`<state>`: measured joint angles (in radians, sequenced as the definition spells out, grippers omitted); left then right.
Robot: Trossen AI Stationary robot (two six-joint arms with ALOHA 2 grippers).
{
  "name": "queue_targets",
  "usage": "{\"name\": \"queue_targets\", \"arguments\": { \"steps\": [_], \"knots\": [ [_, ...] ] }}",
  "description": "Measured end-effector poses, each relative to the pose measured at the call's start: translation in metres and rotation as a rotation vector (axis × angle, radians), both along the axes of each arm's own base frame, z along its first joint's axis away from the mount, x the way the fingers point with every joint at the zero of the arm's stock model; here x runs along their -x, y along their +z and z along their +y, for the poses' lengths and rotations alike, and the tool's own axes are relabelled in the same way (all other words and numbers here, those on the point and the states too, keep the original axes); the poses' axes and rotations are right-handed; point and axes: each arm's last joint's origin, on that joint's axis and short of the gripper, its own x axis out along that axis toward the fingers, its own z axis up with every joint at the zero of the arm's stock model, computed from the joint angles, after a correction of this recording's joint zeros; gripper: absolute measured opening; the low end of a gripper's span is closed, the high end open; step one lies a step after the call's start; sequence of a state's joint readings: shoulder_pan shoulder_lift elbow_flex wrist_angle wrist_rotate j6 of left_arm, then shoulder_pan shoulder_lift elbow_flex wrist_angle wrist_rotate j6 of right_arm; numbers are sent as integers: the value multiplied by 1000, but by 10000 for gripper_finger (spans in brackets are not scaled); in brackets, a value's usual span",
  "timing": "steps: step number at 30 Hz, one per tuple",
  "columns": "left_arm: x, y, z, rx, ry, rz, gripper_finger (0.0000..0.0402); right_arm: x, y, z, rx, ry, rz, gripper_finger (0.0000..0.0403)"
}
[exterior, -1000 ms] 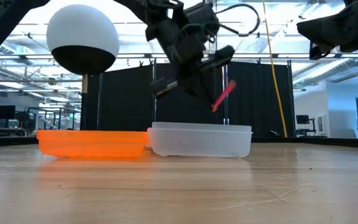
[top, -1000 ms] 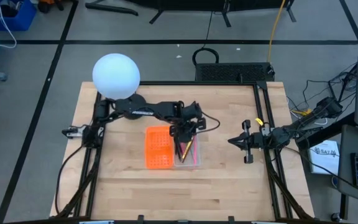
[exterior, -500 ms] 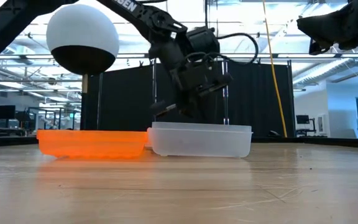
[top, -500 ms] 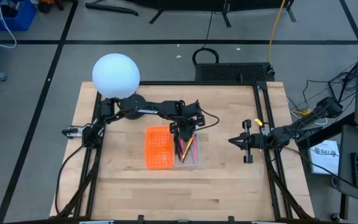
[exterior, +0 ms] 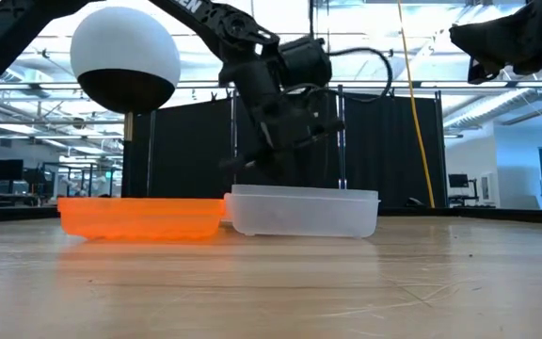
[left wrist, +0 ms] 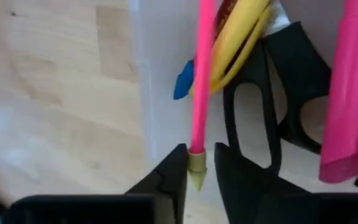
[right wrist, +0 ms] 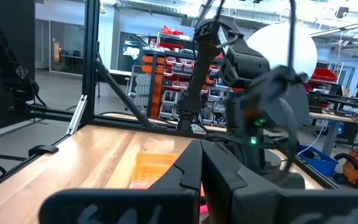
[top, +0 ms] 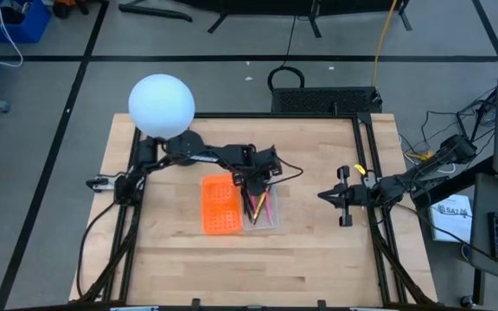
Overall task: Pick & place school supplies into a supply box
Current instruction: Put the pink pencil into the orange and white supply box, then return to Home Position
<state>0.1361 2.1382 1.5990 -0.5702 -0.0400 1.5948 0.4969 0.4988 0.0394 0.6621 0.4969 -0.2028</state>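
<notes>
- Opening around a thin pink pen (left wrist: 201, 74) at its tip end, left gripper (left wrist: 199, 171) is lowered into the clear half of the supply box (top: 271, 223).
- Pen's long axis runs straight out from the fingers.
- Counted in box: one black-handled scissors (left wrist: 272, 106), one yellow pen (left wrist: 238, 40), one thicker pink marker (left wrist: 350, 87).
- Orange half (top: 218, 206) lies alongside.
- Right gripper (top: 326, 197) waits well apart, fingers pressed together on nothing.

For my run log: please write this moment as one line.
left gripper: over clear box half, opening around pink pencil | scissors: in box | right gripper: waiting at the right, shut
</notes>
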Motion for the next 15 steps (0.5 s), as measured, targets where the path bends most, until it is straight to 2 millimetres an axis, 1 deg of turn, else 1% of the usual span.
{"name": "queue_targets", "arguments": {
  "steps": [3, 6, 9, 12, 15],
  "knots": [
    [-1, 7, -8, -53, 3, -22, 108, 0, 2, 0, -9, 0, -16, 0],
    [-1, 18, -17, -86, 7, -53, 119, 1, 3, 0, -17, 2, -31, 0],
    [0, 38, -24, -72, 18, -127, 120, 1, 4, 0, -17, 3, -35, 0],
    [5, 58, -31, -45, 36, -179, 121, 1, 4, 0, -18, 3, -39, 0],
    [16, 81, -35, 33, 76, -211, 121, 1, 4, 0, -16, 3, -37, 0]
  ]
}}
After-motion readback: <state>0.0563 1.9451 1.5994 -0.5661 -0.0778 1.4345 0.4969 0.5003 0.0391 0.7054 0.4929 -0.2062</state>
